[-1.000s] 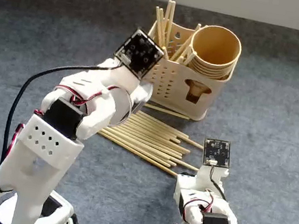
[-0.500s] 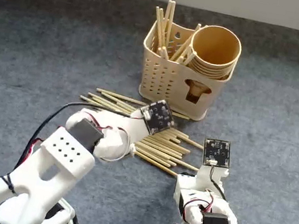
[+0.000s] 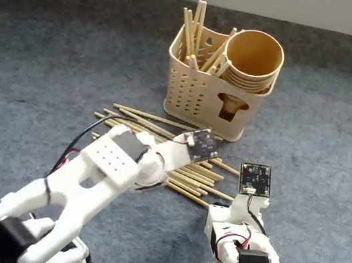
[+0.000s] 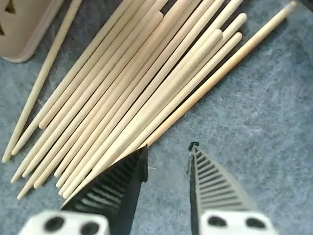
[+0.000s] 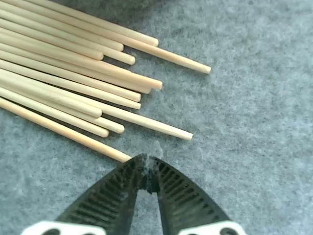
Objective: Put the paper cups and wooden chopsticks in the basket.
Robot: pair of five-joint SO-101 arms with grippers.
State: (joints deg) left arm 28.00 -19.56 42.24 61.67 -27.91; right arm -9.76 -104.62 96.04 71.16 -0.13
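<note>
- The loose chopsticks (image 3: pixel 145 114) are lying flat on the bench (image 3: pixel 38 68), just in front of the basket (image 3: pixel 202 99). They're pale, smooth, round wooden sticks, narrowing a bit toward one end, packed side by side and fanning out slightly.
- The bench is wearing a grey, fuzzy, felt-like cover.
- The basket is looking like cream plastic: boxy, with rounded corners, rows of little slots and a mushroom-shaped cutout on the front.
- A nested stack of tan paper cups (image 3: pixel 254 50) is sitting upright in one side of the basket. The rims are layering up and I can't count them.
- A few more sticks (image 3: pixel 197 24) are leaning in the basket's other side, poking above the rim.
- The left fingers (image 4: pixel 210 181) are black, ribbed and wedge-shaped. They're spreading apart with nothing between them, right at the edge of the pile (image 4: pixel 146 88). One tip is sitting by the outermost stick, and I can't tell if it's touching.
- The right fingers (image 5: pixel 146 164) are pressing together at the tips, hanging over bare felt just beside the nearest stick end (image 5: pixel 115 154).
- From the high view, the white left arm (image 3: pixel 110 161) is covering the middle of the pile. The white gripper bodies are hiding most of both sets of fingers.
- In the left wrist view the basket is getting cut down to one corner (image 4: pixel 24 19), and most sticks are running off the edge.
</note>
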